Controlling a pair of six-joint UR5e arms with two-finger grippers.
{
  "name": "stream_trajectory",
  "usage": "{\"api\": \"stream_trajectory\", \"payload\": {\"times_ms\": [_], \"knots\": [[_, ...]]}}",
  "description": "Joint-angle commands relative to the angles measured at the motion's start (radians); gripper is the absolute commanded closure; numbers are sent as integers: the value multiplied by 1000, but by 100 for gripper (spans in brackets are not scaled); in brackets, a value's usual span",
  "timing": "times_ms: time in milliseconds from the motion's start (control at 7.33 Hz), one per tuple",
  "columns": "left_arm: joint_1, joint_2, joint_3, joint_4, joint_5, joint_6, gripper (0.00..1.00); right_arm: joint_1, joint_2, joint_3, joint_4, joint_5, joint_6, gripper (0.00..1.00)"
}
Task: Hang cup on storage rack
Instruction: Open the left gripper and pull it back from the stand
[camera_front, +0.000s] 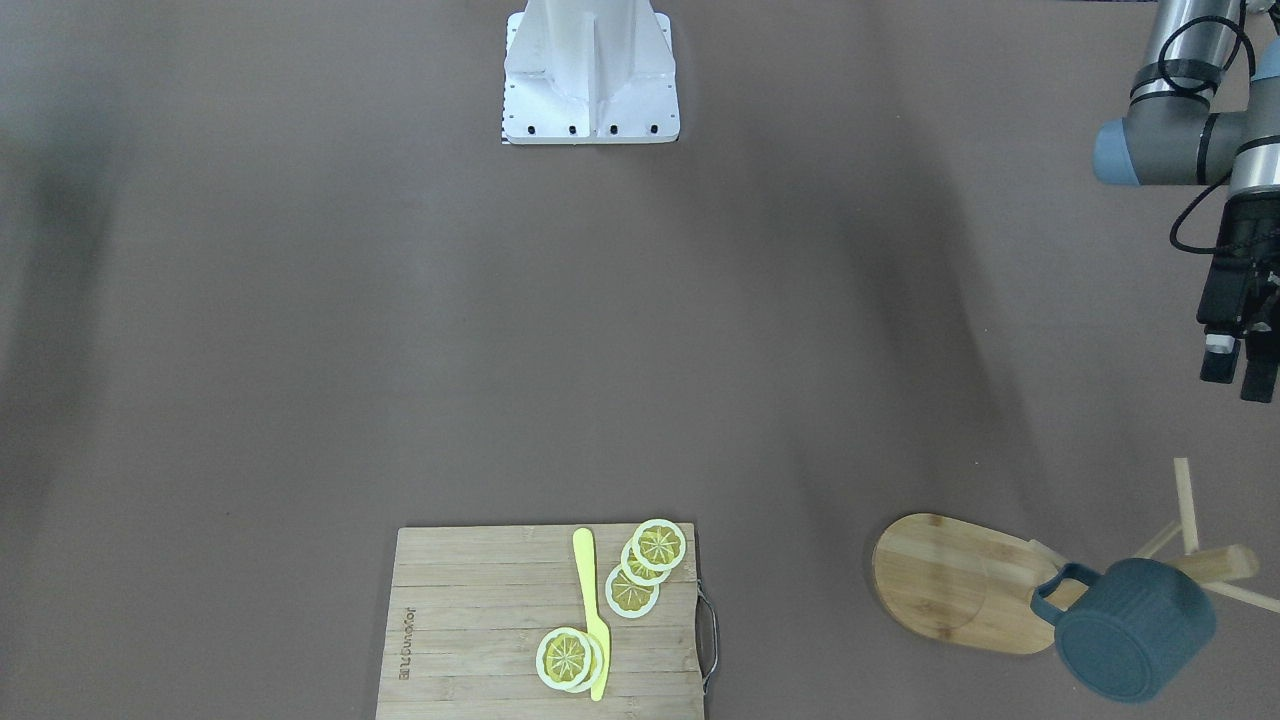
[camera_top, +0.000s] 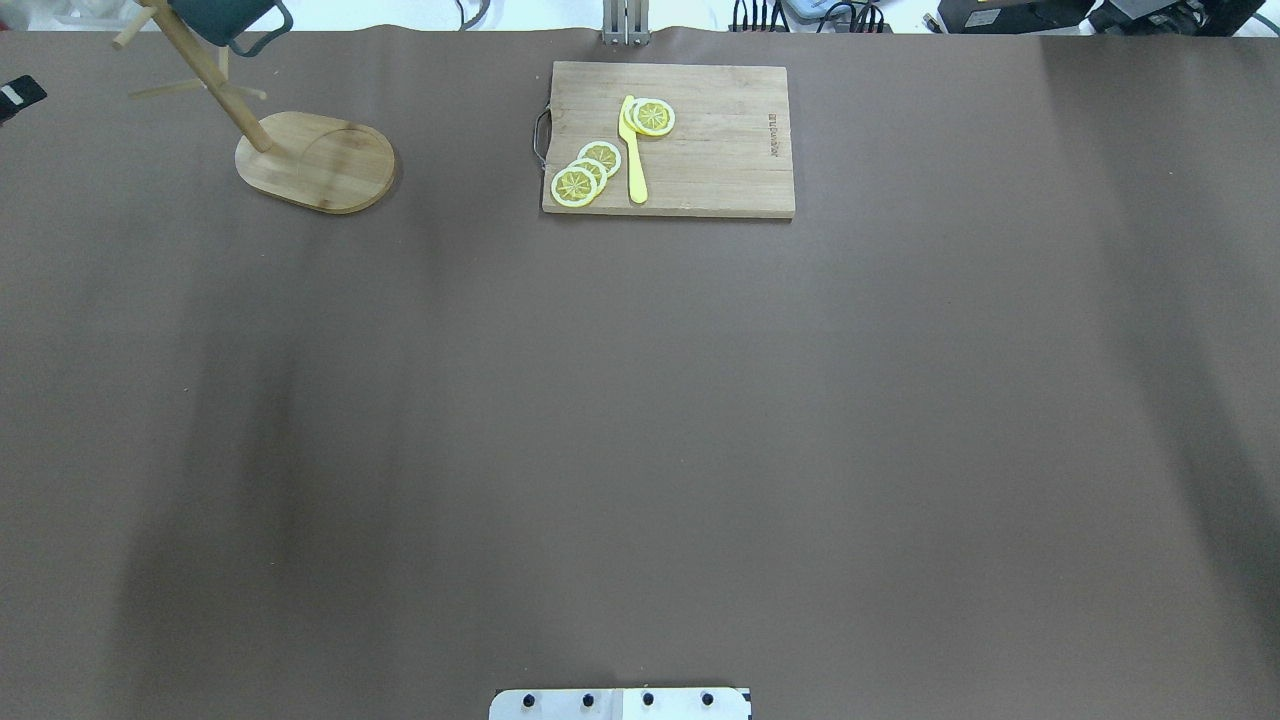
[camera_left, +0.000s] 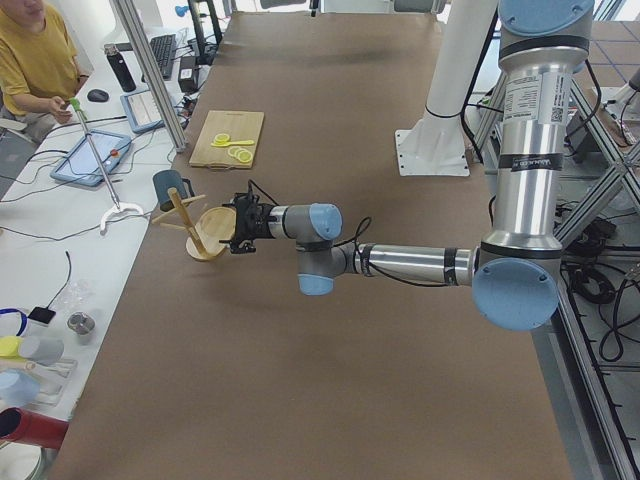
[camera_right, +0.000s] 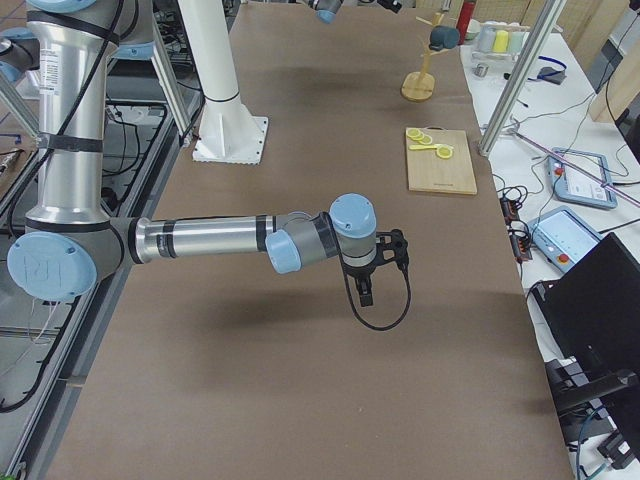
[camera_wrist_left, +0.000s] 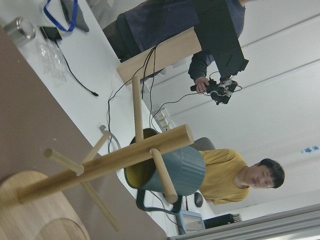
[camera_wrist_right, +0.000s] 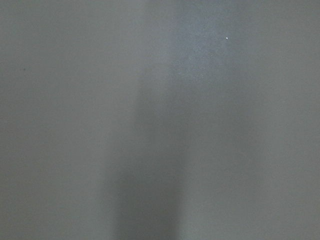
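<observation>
The dark blue-grey cup (camera_front: 1135, 640) hangs by its handle on a peg of the wooden storage rack (camera_front: 960, 585), tilted, with its mouth towards the post. The left wrist view shows the cup (camera_wrist_left: 185, 170) on the peg beside the rack's post (camera_wrist_left: 110, 162), with its olive inside visible. My left gripper (camera_front: 1240, 378) is open and empty; it hovers apart from the rack, on the robot's side of it. My right gripper (camera_right: 398, 250) shows only in the exterior right view, above bare table far from the rack, and I cannot tell its state.
A rectangular cutting board (camera_front: 480, 620) with lemon slices (camera_front: 632, 590) and a yellow knife (camera_front: 592, 610) lies at the table's far middle edge. The robot's white base (camera_front: 590, 80) stands at the near middle. An operator (camera_left: 30, 60) sits beyond the far edge.
</observation>
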Motion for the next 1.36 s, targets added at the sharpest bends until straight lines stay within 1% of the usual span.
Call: {"api": "stream_trajectory", "payload": {"times_ms": [0,136,273,409,545,682,818,955,1091,1227], "knots": [[-68,51,3,94,4,391,2,2,-3,-3,0,-6,0,0],[-78,88,-3,102,-5,571,2,2,-2,-3,0,-35,-2,0],[-81,108,-6,125,-45,615,2,4,-2,-3,0,-59,-2,0],[-158,114,-4,174,-174,617,2,5,-5,-3,0,-82,-2,0],[-274,108,-12,247,-344,619,2,5,-8,-6,0,-96,-2,0],[-385,100,-12,328,-484,652,2,7,-12,-9,0,-102,-2,0],[-448,99,-17,431,-555,772,2,8,-18,-12,0,-106,-2,0],[-490,99,-49,543,-579,828,2,10,-26,-12,0,-106,-2,0],[-501,100,-114,688,-573,905,2,16,-37,-11,0,-104,-3,0],[-524,97,-183,864,-572,990,2,21,-42,-8,0,-106,-3,0]]}}
